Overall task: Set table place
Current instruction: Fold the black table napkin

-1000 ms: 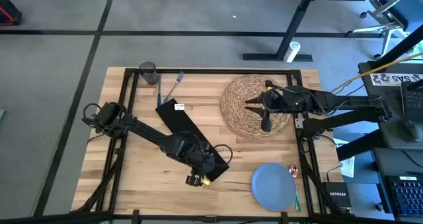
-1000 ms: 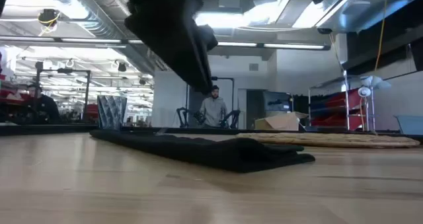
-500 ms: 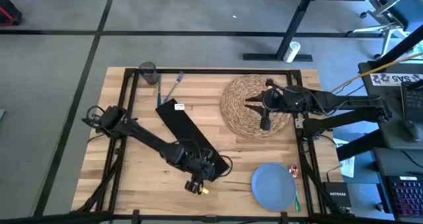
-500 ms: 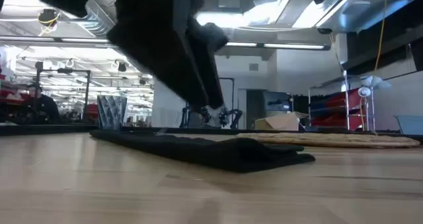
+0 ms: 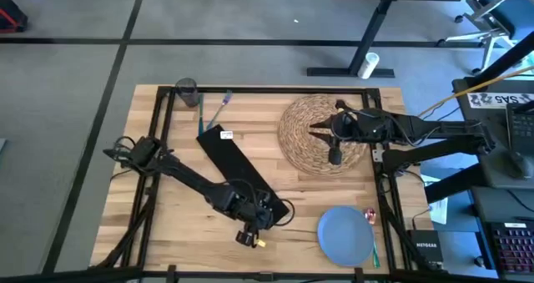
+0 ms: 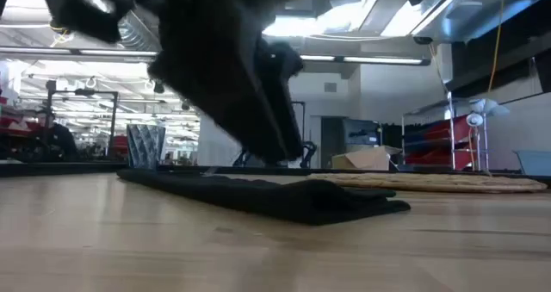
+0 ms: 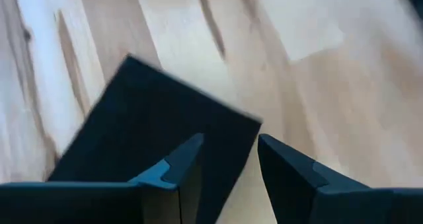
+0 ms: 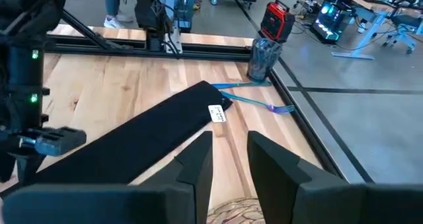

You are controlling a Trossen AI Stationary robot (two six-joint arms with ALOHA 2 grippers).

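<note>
left arm has swung lower over the near end of the napkin (image 5: 242,168) since a second ago; left gripper (image 7: 228,159) hangs open, narrow gap, holding nothing. right gripper (image 8: 230,159) waits over the placemat (image 5: 310,133), fingers apart and empty. plate (image 5: 345,235) sits at the table (image 5: 167,216) near edge. risk, as i judge it: pinching only the napkin corner, so the cloth unfolds. bare wood lies between napkin and placemat.
</note>
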